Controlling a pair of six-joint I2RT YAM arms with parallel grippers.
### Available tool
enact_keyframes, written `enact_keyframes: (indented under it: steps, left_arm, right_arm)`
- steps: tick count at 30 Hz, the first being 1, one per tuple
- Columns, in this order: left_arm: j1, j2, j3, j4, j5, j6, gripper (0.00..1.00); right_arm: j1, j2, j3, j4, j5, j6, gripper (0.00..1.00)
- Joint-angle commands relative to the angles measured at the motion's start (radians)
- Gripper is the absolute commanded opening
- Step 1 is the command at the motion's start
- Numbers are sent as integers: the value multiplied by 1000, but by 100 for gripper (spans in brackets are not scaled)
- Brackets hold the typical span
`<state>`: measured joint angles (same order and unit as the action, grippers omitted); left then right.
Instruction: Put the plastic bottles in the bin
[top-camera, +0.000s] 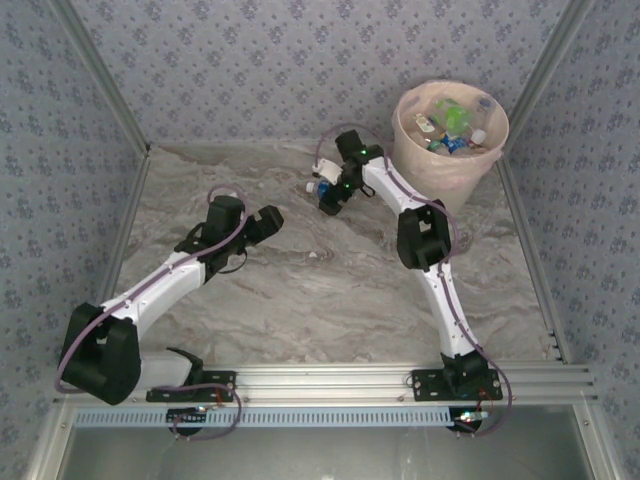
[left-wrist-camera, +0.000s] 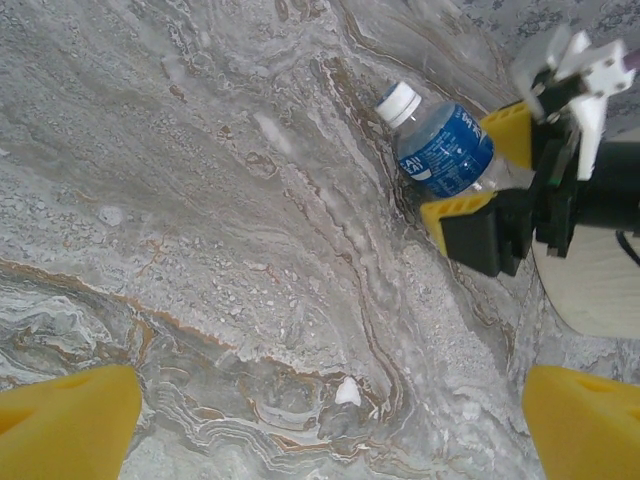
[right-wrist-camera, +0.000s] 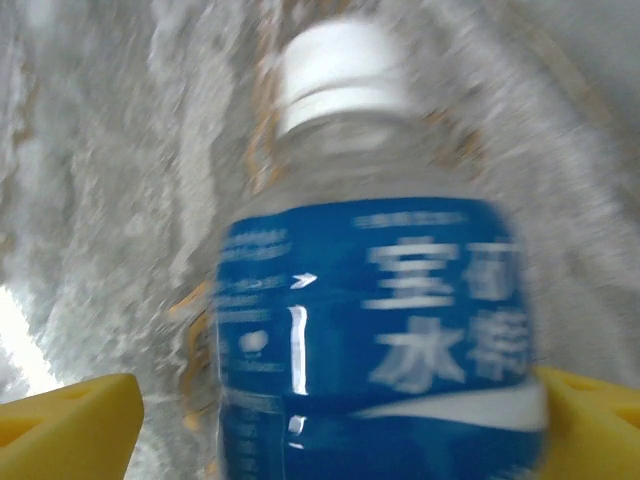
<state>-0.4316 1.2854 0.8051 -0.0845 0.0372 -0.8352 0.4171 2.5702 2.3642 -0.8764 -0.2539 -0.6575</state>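
Note:
A clear plastic bottle (top-camera: 318, 186) with a blue label and white cap lies on the marble table, left of the bin (top-camera: 440, 170). My right gripper (top-camera: 332, 196) straddles it, jaws open: in the right wrist view the bottle (right-wrist-camera: 380, 330) touches the right yellow pad (right-wrist-camera: 590, 420), and a gap separates it from the left pad (right-wrist-camera: 70, 425). The left wrist view shows the same bottle (left-wrist-camera: 445, 150) between the right gripper's (left-wrist-camera: 482, 172) pads. Several bottles (top-camera: 455, 120) lie inside the bin. My left gripper (top-camera: 270, 220) hangs open over bare table, nothing between its fingers (left-wrist-camera: 60, 425).
The cream bin stands at the far right corner against the patterned wall, and its side (left-wrist-camera: 590, 290) shows at the right of the left wrist view. An aluminium frame (top-camera: 330, 385) runs along the near edge. A small white fleck (left-wrist-camera: 347, 392) lies on the marble.

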Motion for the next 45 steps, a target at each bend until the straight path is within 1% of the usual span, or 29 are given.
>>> enact_keyframes:
  steps: [1, 2, 5, 7, 10, 14, 18, 20, 23, 26, 31, 35, 37, 41, 45]
  left_arm:
    - [7, 4, 28, -6, 5, 15, 98]
    - [7, 2, 26, -5, 6, 15, 98]
    - [7, 0, 20, 1, 8, 9, 98]
    - [7, -3, 17, 2, 13, 8, 98]
    - [7, -8, 12, 2, 15, 7, 98]
    - [7, -19, 3, 2, 9, 7, 98]
    - [7, -23, 2, 0, 4, 9, 98]
    - [7, -23, 2, 1, 4, 9, 98]
    - [7, -23, 0, 2, 6, 10, 98]
    - [8, -22, 0, 2, 10, 10, 98]
    - [7, -39, -9, 1, 17, 7, 98]
    - [7, -57, -26, 3, 12, 3, 98]
    - [7, -61, -27, 2, 13, 4, 98]
    - [8, -61, -29, 3, 19, -3, 98]
    - [9, -61, -34, 12, 29, -15, 98]
  right_arm:
    - [14, -64, -65, -98, -19, -54, 93]
    - [20, -74, -93, -85, 1, -53, 93]
    - [48, -95, -163, -18, 116, -50, 93]
    - [63, -90, -171, 16, 168, -35, 93]
    - [77, -79, -165, 48, 184, 10, 90]
    - [81, -55, -125, 48, 184, 55, 82]
    - [73, -36, -86, 54, 236, 103, 69]
    - [71, -44, -84, 64, 263, 128, 64]
    - [68, -84, -107, 83, 286, 156, 58]
    - [72, -180, -214, 162, 298, 190, 53]
    - [81, -424, -515, 370, 280, 263, 47]
    - [97, -634, -752, 539, 310, 322, 43]
    - [105, -721, -847, 588, 328, 349, 42]
    - [110, -889, -971, 641, 309, 404, 41]
    - [111, -1017, -1036, 654, 296, 434, 41]
